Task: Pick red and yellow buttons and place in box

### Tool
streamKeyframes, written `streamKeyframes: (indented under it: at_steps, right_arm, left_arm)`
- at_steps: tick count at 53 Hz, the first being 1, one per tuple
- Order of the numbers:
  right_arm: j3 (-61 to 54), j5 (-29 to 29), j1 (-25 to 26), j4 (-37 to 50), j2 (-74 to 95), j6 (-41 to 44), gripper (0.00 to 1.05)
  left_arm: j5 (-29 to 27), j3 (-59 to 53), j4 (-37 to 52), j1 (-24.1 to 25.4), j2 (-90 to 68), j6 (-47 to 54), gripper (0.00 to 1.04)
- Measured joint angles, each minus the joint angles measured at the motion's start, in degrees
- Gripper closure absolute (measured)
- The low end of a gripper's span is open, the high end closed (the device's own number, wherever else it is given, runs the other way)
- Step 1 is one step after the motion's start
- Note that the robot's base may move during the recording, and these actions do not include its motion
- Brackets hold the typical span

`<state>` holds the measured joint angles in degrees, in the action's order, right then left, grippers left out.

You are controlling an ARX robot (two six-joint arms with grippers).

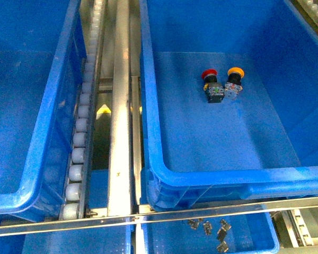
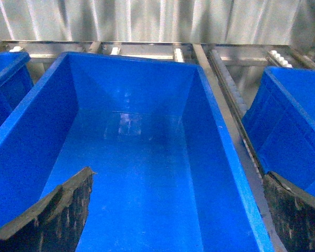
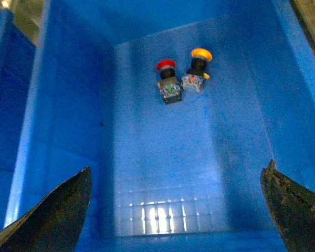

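A red button (image 1: 210, 84) and a yellow button (image 1: 233, 80) lie side by side on the floor of the box (image 1: 164, 174), the deep blue bin with a doubled rim on the right. The right wrist view looks down into this box (image 3: 68, 105), with the red button (image 3: 168, 79) and the yellow button (image 3: 198, 68) far beyond my right gripper (image 3: 178, 210). That gripper is open and holds nothing. My left gripper (image 2: 178, 210) is open too, over another blue bin (image 2: 226, 152) that holds nothing. Neither arm shows in the front view.
A single-rimmed blue bin (image 1: 37, 159) stands on the left. Between the two bins run a roller track (image 1: 79, 143) and a metal rail (image 1: 120, 132). A lower blue bin (image 1: 254, 241) near the front holds several small grey parts (image 1: 214, 230). A metal bar (image 1: 201, 211) crosses the front.
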<state>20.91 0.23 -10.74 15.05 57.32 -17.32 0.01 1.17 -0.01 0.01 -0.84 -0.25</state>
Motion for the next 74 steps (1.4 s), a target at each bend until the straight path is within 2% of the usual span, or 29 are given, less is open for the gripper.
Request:
streamKeyframes:
  at_steps: [3, 4, 7, 11, 27, 30, 35, 53, 74]
  right_arm:
    - [-5.14, 8.13, -0.33, 16.20, 0.42, 5.81, 0.21]
    - [-7.48, 9.25, -0.09, 21.59, 0.39, 8.92, 0.26]
    - [-10.75, 9.20, 0.74, 28.04, -1.01, 12.57, 0.38]
    - [-12.44, 8.07, 2.10, 28.63, -4.92, 14.99, 0.54]
    - [-16.76, 4.63, 5.42, 23.06, -14.34, 16.79, 1.02]
    - [-17.25, 0.70, 8.24, 21.42, -16.59, 17.03, 1.02]
    - [-19.56, 0.15, 10.54, 21.92, -19.12, 16.98, 1.02]
    - [-19.71, -0.22, 10.56, 7.50, -34.75, 17.03, 1.02]
    - [-19.71, -0.24, 10.56, -0.48, -42.84, 17.03, 1.02]
  left_arm:
    - [0.00, 0.00, 0.00, 0.00, 0.00, 0.00, 0.08]
    - [0.00, 0.00, 0.00, 0.00, 0.00, 0.00, 0.08]
    - [-0.04, 0.00, 0.00, 0.00, 0.00, 0.00, 0.08]
    - [-0.02, 0.00, 0.00, 0.00, 0.00, 0.00, 0.08]
    - [0.00, 0.00, 0.00, 0.00, 0.00, 0.00, 0.08]
    - [-0.02, 0.00, 0.00, 0.00, 0.00, 0.00, 0.08]
    - [-0.02, 0.00, 0.00, 0.00, 0.00, 0.00, 0.08]
    - [-0.02, 0.00, 0.00, 0.00, 0.00, 0.00, 0.08]
    - [-0.02, 0.00, 0.00, 0.00, 0.00, 0.00, 0.08]
